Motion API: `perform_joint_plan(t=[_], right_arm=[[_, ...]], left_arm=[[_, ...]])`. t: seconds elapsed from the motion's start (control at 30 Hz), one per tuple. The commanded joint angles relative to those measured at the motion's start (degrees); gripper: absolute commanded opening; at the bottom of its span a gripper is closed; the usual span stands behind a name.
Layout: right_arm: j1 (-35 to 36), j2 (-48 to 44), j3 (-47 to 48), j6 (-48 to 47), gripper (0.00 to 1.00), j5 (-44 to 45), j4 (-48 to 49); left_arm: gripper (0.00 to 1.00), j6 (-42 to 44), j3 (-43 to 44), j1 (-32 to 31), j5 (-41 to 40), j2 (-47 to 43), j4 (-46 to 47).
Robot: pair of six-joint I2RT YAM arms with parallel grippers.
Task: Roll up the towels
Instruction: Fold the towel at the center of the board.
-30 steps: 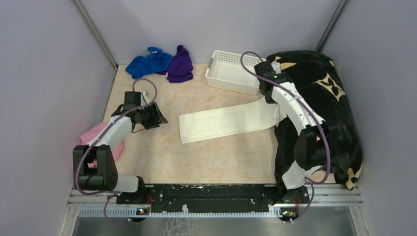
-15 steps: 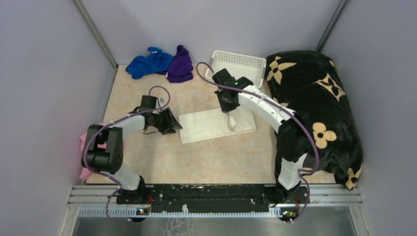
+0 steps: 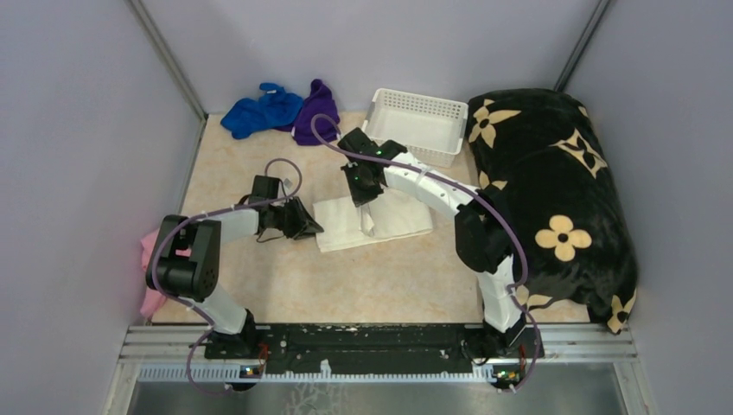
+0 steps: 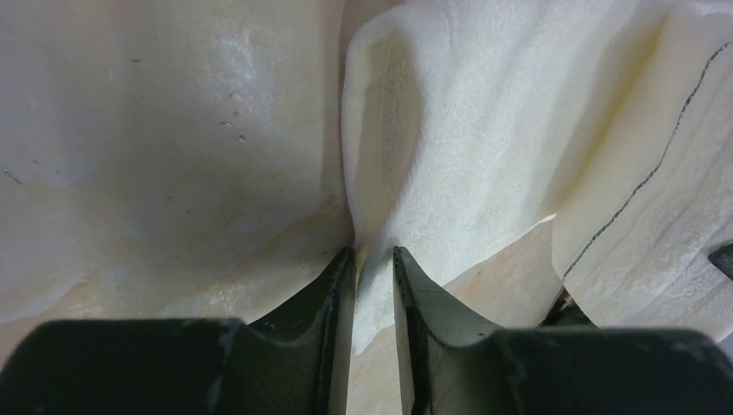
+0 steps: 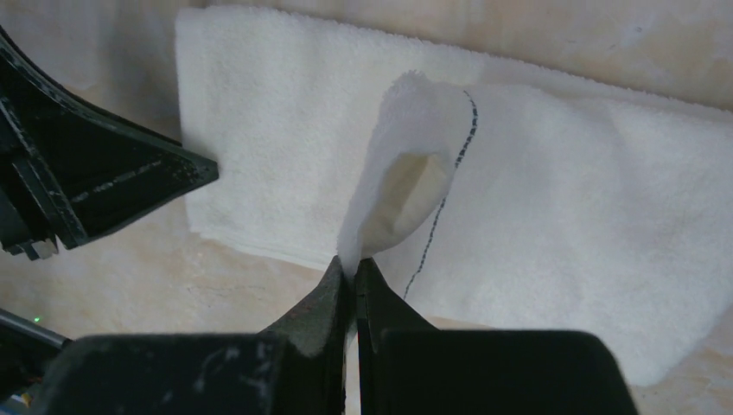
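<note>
The cream-white towel (image 3: pixel 404 220) lies folded over itself mid-table. My right gripper (image 3: pixel 366 206) hovers above it, shut on the towel's lifted end, which hangs as a small loop (image 5: pixel 415 164) over the flat layers (image 5: pixel 562 216). My left gripper (image 3: pixel 309 228) is low at the towel's left edge, its jaws narrowed onto a puckered corner of the cloth (image 4: pixel 449 156); the left gripper (image 4: pixel 374 256) pinches it at the fingertips. The blue towel (image 3: pixel 259 111) and the purple towel (image 3: pixel 317 114) lie crumpled together at the back left.
A white slotted basket (image 3: pixel 415 123) stands at the back, just behind the right arm. A big black blanket with beige flowers (image 3: pixel 562 199) fills the right side. Something pink (image 3: pixel 151 259) lies at the left table edge beside the left arm.
My right gripper has carried the towel's end from the right side leftward, folding the towel over itself. My left gripper has moved right to the towel's left edge and narrowed onto it.
</note>
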Motion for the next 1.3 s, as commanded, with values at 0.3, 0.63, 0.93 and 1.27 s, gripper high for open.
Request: perform_joint_plan(t=[0.3, 0.63, 0.93, 1.27], right_arm=[[3.37, 6.91, 9.42, 4.01, 0.00, -5.05, 4.33], [5.10, 10.05, 12.66, 4.51, 0.00, -7.16, 4.31], [5.78, 12.46, 12.34, 5.67, 0.00, -9.53, 7.31], [5.94, 14.29, 12.17, 6.54, 0.00, -11.84, 9.35]], left_arm=[[0.26, 1.37, -1.21, -1.64, -4.47, -0.50, -2.13], [0.26, 1.98, -1.16, -2.45, -5.98, -1.34, -3.30], [0.27, 2.18, -1.11, -2.80, -7.00, -1.80, -3.75], [0.27, 2.36, -1.12, -3.25, -7.90, -2.07, -4.32]])
